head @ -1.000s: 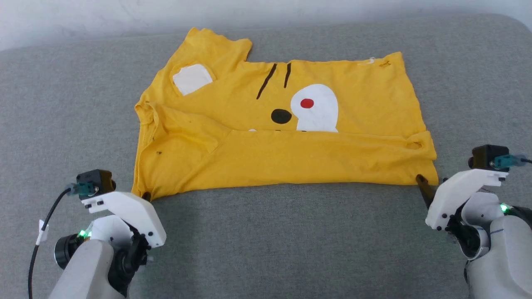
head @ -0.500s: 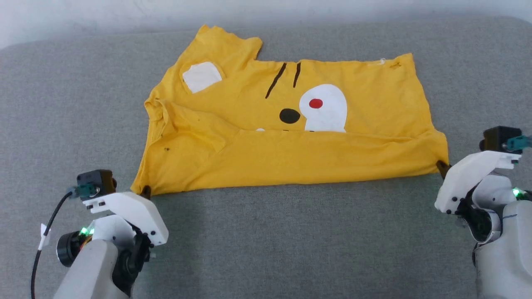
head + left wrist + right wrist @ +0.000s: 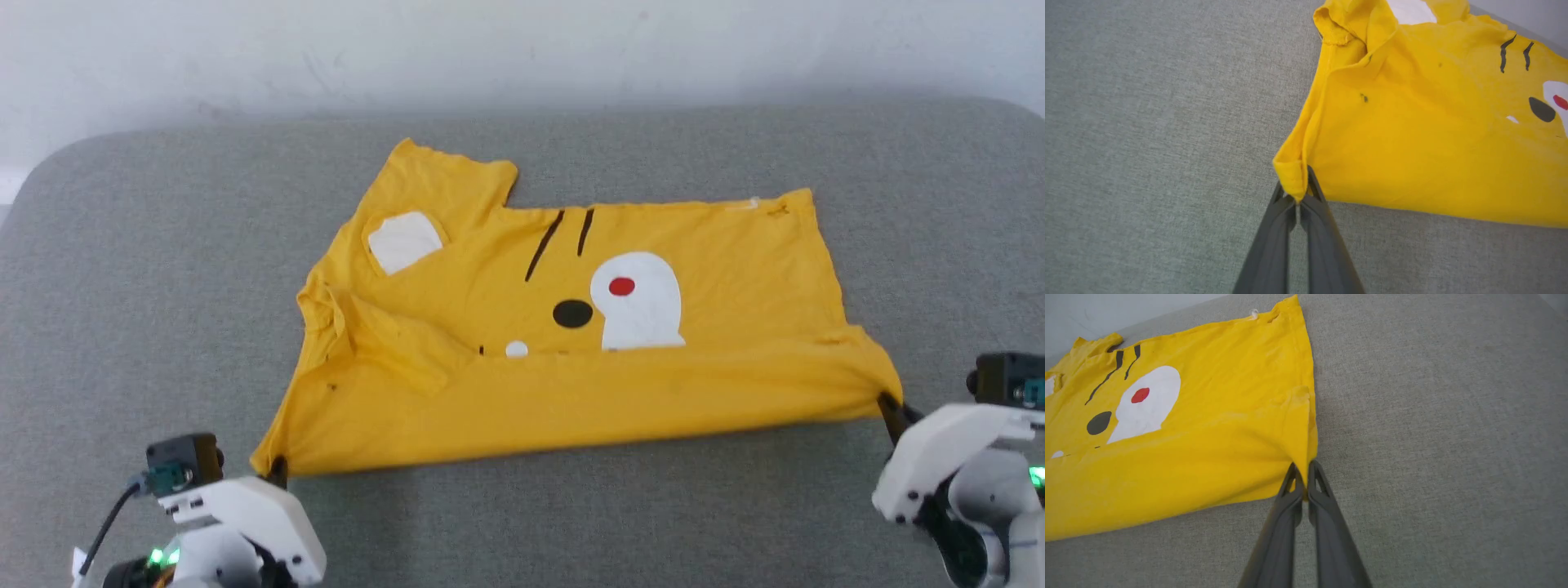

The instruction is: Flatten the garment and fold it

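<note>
The garment [image 3: 571,359] is a mustard-yellow T-shirt with a white patch, red dot and black stripes. It lies on the grey padded surface [image 3: 163,269] with its near part folded over the print. My left gripper [image 3: 277,472] is shut on the near-left corner of the garment [image 3: 1412,134], the cloth pinched between its dark fingers [image 3: 1274,228]. At the near-right corner, my right gripper [image 3: 888,405] is shut on the garment [image 3: 1208,428], and the fabric there lifts a little off the surface. One sleeve sticks out at the far left.
The grey surface [image 3: 1433,396] spreads wide on all sides of the shirt. A pale wall [image 3: 522,49] runs along its far edge, and the surface's rounded corner shows at the far left.
My right gripper has shut on the near-right corner. The whole picture has shifted downward, so the camera moved; more wall shows now. The near fold has pulled back, uncovering more of the print.
</note>
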